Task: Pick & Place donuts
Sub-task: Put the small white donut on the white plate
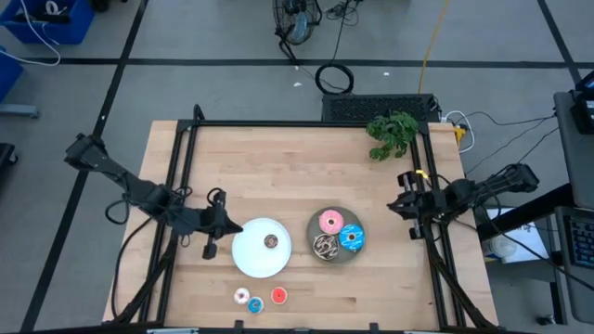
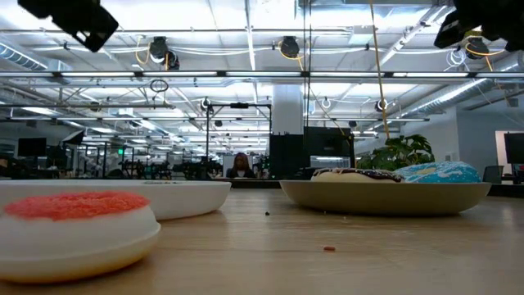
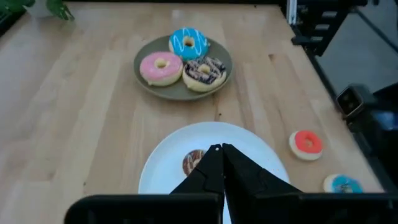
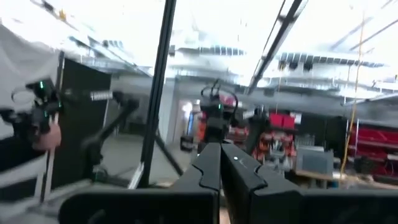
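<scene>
On the counter (image 1: 278,158) I count two plates: grey plate (image 1: 336,252) with three large donuts (image 1: 330,222), white plate (image 1: 261,247) with one mini donut (image 1: 271,241); three mini donuts (image 1: 255,305) beside. My left claw (image 1: 225,226) is closed, empty, at the white plate's edge; right claw (image 1: 401,205) closed, empty, at the counter's right edge.

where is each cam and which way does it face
high: overhead, straight down; both arms, white plate.
low: table height, level into the room; arm parts at the top corners.
left wrist: behind the shut left gripper, over the white plate.
right wrist: behind the shut right gripper, facing the room.
shared: grey plate in high, low, left wrist.
</scene>
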Robot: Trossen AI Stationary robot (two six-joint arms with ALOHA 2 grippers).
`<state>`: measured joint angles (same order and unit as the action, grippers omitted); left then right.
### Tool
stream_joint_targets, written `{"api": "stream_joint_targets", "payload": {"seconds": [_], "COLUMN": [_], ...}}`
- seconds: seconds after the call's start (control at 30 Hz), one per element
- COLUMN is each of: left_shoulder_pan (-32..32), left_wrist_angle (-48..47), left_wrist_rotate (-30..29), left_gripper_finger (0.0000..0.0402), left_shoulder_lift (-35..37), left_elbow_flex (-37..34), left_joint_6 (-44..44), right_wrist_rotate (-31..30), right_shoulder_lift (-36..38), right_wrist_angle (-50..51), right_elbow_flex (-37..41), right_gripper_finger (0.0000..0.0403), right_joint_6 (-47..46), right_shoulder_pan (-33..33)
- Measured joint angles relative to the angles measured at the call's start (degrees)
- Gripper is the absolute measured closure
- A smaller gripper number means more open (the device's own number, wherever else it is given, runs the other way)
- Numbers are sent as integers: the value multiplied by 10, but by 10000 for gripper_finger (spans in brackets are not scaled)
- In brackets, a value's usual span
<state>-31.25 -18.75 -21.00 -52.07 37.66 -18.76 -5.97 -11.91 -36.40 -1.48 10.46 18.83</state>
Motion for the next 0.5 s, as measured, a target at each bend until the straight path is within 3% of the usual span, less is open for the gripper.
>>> {"api": "stream_joint_targets", "payload": {"seconds": [0.13, 0.3, 0.5], "left_shoulder_pan": [-6, -17, -49], "left_wrist_angle": [82, 164, 174], "left_wrist_rotate": [-9, -27, -27], "left_gripper_finger": [389, 386, 389], "left_shoulder_lift": [-1, -9, -41], "left_elbow_flex": [-54, -106, -91], "left_joint_6": [-4, -74, -90], "right_wrist_rotate": [0, 0, 0], "right_shoulder_lift": [-2, -2, -2], "right_wrist_angle": [10, 12, 10], "right_elbow_flex": [0, 1, 2], "right_gripper_finger": [403, 403, 403], "right_joint_6": [12, 14, 12], "right_shoulder_pan": [0, 0, 0]}}
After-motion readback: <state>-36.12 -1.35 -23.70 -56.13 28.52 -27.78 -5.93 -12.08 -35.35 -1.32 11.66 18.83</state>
